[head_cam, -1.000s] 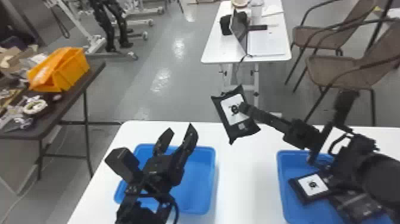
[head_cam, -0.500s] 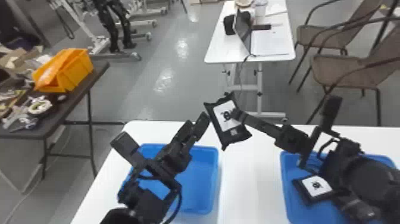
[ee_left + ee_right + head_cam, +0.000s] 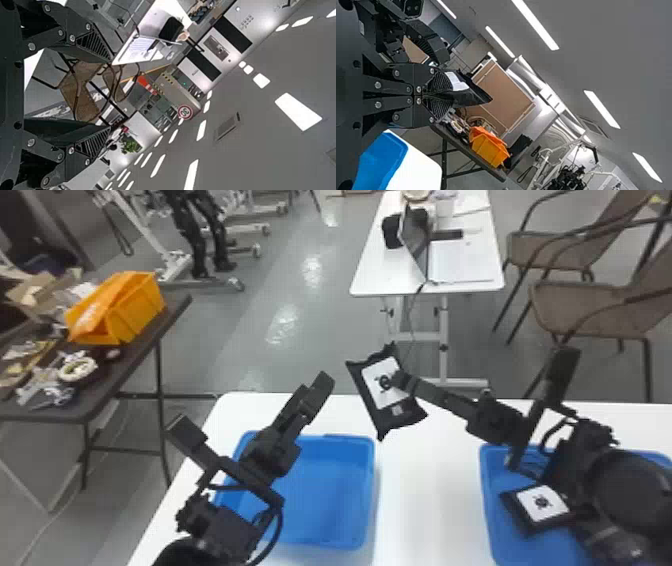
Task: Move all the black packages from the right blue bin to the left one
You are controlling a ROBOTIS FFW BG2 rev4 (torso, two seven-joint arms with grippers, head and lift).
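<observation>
In the head view my right gripper (image 3: 400,380) is shut on a black package (image 3: 382,382) with a white label, held up between the two bins. The right wrist view has the right gripper (image 3: 440,95) pinching that package (image 3: 468,93). My left gripper (image 3: 320,392) hangs above the far edge of the left blue bin (image 3: 332,490), a short way left of the package. In the left wrist view the left gripper (image 3: 109,95) stands open with nothing between its fingers. Another black package (image 3: 540,505) lies in the right blue bin (image 3: 492,520), partly covered by the right arm.
Both bins stand on a white table (image 3: 425,490). At the left is a dark table (image 3: 170,320) with an orange crate (image 3: 135,310). Behind stand another white table (image 3: 370,270) and brown chairs (image 3: 590,305).
The right gripper has carried its package left, toward the left gripper. The left gripper has risen a little and tilted toward the package.
</observation>
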